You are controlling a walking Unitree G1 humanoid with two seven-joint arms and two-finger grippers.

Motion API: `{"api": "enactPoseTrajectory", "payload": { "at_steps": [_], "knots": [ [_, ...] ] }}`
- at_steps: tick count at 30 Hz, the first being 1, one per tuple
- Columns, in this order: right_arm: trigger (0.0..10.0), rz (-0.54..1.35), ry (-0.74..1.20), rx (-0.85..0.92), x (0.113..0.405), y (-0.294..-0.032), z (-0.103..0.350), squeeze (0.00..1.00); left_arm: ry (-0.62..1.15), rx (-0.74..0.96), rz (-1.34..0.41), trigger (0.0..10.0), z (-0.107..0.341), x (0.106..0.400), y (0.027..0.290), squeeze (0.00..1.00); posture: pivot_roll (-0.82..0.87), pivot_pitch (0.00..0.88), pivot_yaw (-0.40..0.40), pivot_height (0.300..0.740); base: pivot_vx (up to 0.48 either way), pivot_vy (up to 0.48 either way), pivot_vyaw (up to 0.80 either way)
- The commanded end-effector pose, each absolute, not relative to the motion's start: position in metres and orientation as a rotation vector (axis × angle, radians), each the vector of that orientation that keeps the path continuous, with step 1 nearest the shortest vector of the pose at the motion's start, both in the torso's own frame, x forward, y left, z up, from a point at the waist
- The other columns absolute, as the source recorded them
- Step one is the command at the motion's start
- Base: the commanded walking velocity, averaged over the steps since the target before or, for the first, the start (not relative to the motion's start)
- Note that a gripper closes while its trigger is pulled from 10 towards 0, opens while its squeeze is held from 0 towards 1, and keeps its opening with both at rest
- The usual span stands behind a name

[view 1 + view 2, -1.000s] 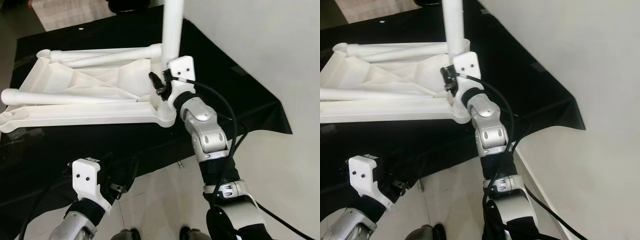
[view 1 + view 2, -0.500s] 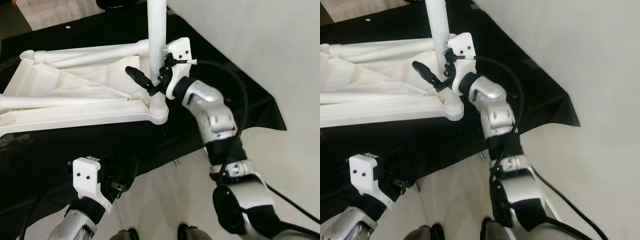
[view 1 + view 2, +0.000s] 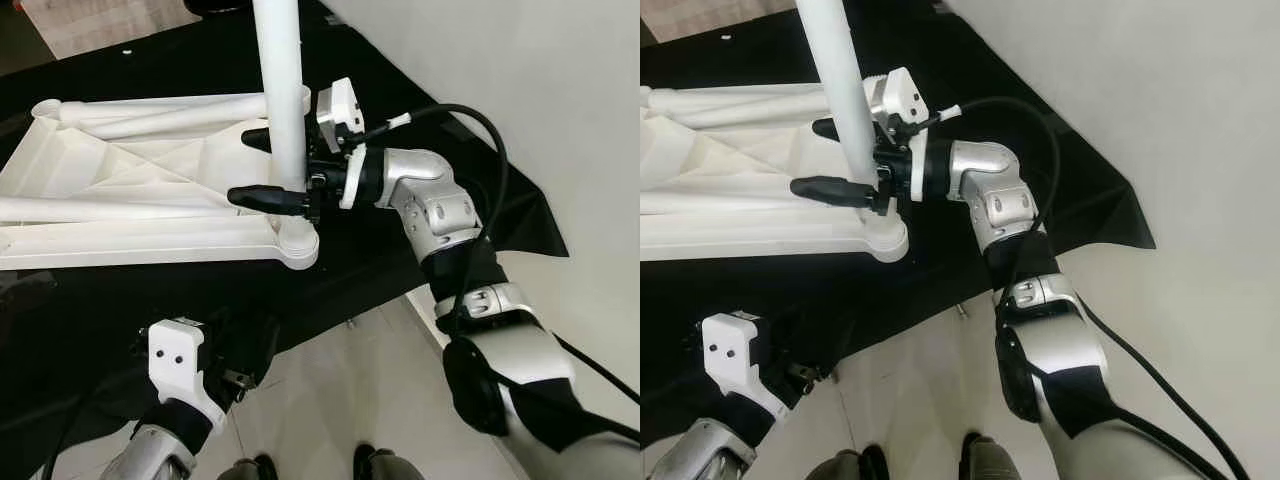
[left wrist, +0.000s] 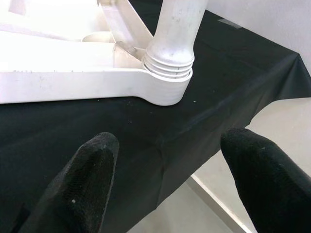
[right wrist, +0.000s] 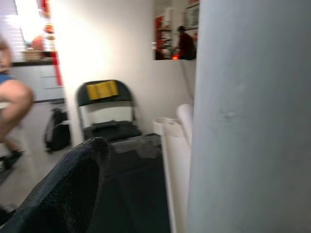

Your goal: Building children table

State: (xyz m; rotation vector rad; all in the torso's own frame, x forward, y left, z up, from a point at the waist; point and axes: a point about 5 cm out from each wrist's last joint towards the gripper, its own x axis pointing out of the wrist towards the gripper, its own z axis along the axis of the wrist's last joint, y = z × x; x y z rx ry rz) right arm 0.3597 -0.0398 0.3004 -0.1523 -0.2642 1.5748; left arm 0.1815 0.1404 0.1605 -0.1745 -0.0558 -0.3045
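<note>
Right gripper [image 3: 272, 168]: black fingers spread wide, one each side of the upright white plastic table leg [image 3: 281, 90].
Left gripper [image 4: 167, 170]: open, empty, low before the black cloth [image 3: 180, 290].
Beyond the leg: upside-down white plastic table top [image 3: 130, 195], black folding chair [image 5: 108, 114].

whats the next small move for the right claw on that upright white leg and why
Probably close the right claw on the upright white plastic table leg and turn it. Its black fingers sit either side of the leg, apparently open, well above the corner socket of the upturned white plastic table top. The threaded collar still shows above that socket. The left claw hovers open nearby.
</note>
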Motion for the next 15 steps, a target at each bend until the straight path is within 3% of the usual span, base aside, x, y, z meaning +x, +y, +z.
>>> {"api": "enactPoseTrajectory", "payload": {
  "at_steps": [1, 7, 8, 9, 10, 11, 12, 13, 14, 15],
  "knots": [
    [10.0, 1.663, -0.258, -0.161, 0.356, -0.030, 0.298, 0.00, -0.050, -0.171, -0.291, 10.0, 0.159, 0.178, 0.142, 0.00, 0.07, 0.223, -0.005, 0.740, 0.000, 0.000, 0.00],
    [10.0, 1.704, -0.235, -0.167, 0.357, -0.032, 0.295, 0.00, -0.060, -0.173, -0.289, 10.0, 0.161, 0.176, 0.141, 0.00, 0.07, 0.230, -0.013, 0.740, 0.000, 0.000, 0.00],
    [7.6, 1.711, -0.231, -0.165, 0.357, -0.033, 0.294, 0.00, -0.068, -0.173, -0.295, 10.0, 0.162, 0.176, 0.141, 0.00, 0.07, 0.230, -0.013, 0.740, 0.000, 0.000, 0.00],
    [7.6, 1.711, -0.231, -0.165, 0.357, -0.033, 0.294, 0.00, -0.068, -0.173, -0.295, 10.0, 0.162, 0.176, 0.141, 0.00, 0.07, 0.230, -0.013, 0.740, 0.000, 0.000, 0.00],
    [6.0, 1.705, -0.226, -0.162, 0.358, -0.033, 0.293, 0.00, -0.079, -0.165, -0.300, 10.0, 0.164, 0.175, 0.140, 0.00, 0.07, 0.231, -0.018, 0.740, 0.000, 0.000, 0.00],
    [3.1, 1.678, -0.216, -0.161, 0.360, -0.033, 0.291, 0.00, -0.093, -0.152, -0.305, 10.0, 0.165, 0.174, 0.140, 0.00, 0.07, 0.231, -0.018, 0.740, 0.000, 0.000, 0.00],
    [3.1, 1.678, -0.216, -0.161, 0.360, -0.033, 0.291, 0.00, -0.093, -0.152, -0.305, 10.0, 0.165, 0.174, 0.140, 0.00, 0.07, 0.231, -0.018, 0.740, 0.000, 0.000, 0.00],
    [2.2, 1.648, -0.208, -0.160, 0.363, -0.033, 0.289, 0.00, -0.101, -0.143, -0.307, 10.0, 0.167, 0.173, 0.139, 0.00, 0.08, 0.233, -0.022, 0.740, 0.000, 0.000, 0.00],
    [0.0, 1.518, -0.191, -0.166, 0.371, -0.033, 0.285, 0.00, -0.109, -0.134, -0.300, 10.0, 0.168, 0.172, 0.139, 0.00, 0.08, 0.233, -0.026, 0.740, 0.000, 0.000, 0.00],
    [0.0, 1.518, -0.191, -0.166, 0.371, -0.033, 0.285, 0.00, -0.109, -0.134, -0.300, 10.0, 0.168, 0.172, 0.139, 0.00, 0.08, 0.233, -0.026, 0.740, 0.000, 0.000, 0.00]
  ]
}}
